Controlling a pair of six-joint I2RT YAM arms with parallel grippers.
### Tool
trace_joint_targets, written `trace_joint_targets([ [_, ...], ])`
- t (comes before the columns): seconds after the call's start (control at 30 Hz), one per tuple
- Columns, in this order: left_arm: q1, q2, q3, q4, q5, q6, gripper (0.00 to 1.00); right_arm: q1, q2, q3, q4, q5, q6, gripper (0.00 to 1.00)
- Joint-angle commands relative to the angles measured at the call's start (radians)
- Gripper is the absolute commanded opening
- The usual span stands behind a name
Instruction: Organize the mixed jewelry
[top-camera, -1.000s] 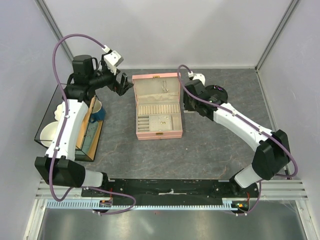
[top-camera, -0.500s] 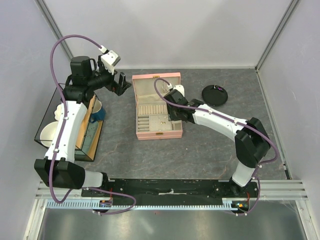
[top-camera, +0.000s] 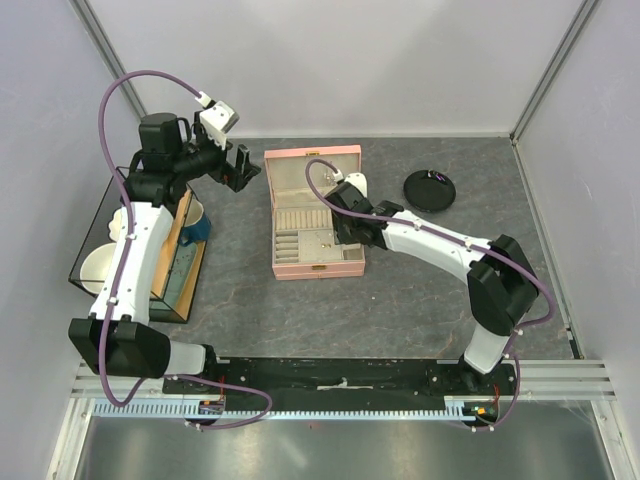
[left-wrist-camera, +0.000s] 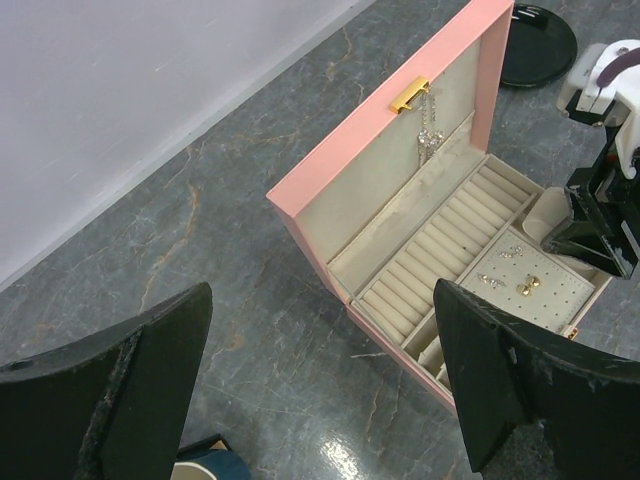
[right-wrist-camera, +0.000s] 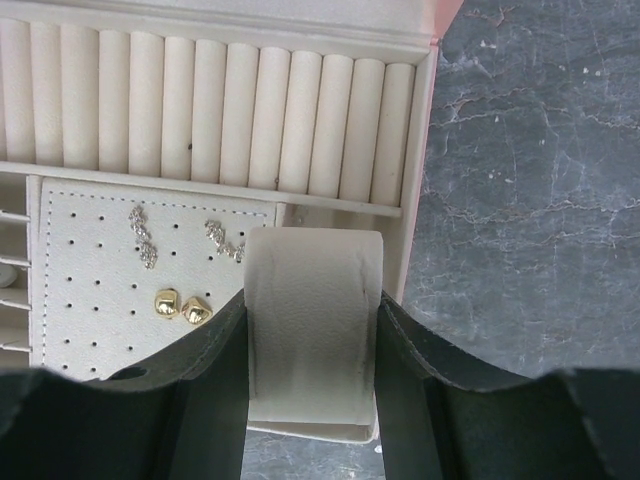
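Mixed jewelry (right-wrist-camera: 180, 307): it lies on the perforated panel (right-wrist-camera: 80, 300) just left of my right gripper (right-wrist-camera: 312, 300), inside the pink box (left-wrist-camera: 345, 133).

- **Left gripper** (top-camera: 240, 165): jaws spread wide, holding nothing, hanging off the box's left side.
- **Right gripper**: jaws partway in, pinching the beige pad (right-wrist-camera: 315, 270) over the box's front-right corner.

Risks from here, as I judge them:
- If the pad goes down skewed, its left edge could sweep the earrings across the panel.
- The left finger (right-wrist-camera: 200, 400) is the one nearest the panel and could rake it on the way down.
- I can't tell whether the pieces are pinned through the holes, so I'm treating them as loose.

Looks:
- two silvery beaded drops (right-wrist-camera: 145, 238) beyond that fingertip
- two rounded gold studs closer in
- a fine pale chain (left-wrist-camera: 430, 125) hanging in the lid on the far side

All of it is tiny and light, so it would scatter easily.
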Motion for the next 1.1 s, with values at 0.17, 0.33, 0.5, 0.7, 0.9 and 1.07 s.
trace_joint_targets([
  [0.17, 0.011, -0.05, -0.008, 0.035, 0.028, -0.02, 0.99, 0.023, 0.003, -0.029, 0.009, 0.054, 0.036, 0.25],
  [0.33, 0.014, -0.053, -0.012, 0.035, 0.035, -0.02, 0.99, 0.023, 0.001, -0.038, 0.008, 0.059, 0.041, 0.25],
  [0.5, 0.017, -0.059, -0.015, 0.035, 0.038, -0.019, 0.99, 0.026, 0.0, -0.041, 0.0, 0.073, 0.042, 0.25],
  [0.7, 0.018, -0.062, -0.019, 0.035, 0.046, -0.019, 0.99, 0.029, 0.022, -0.038, -0.012, 0.071, 0.042, 0.32],
  [0.9, 0.02, -0.067, -0.019, 0.036, 0.049, -0.013, 0.99, 0.032, 0.024, -0.049, -0.017, 0.077, 0.05, 0.47],
  [1.07, 0.021, -0.067, -0.019, 0.036, 0.055, -0.014, 0.99, 0.034, 0.021, -0.05, -0.026, 0.079, 0.05, 0.59],
])
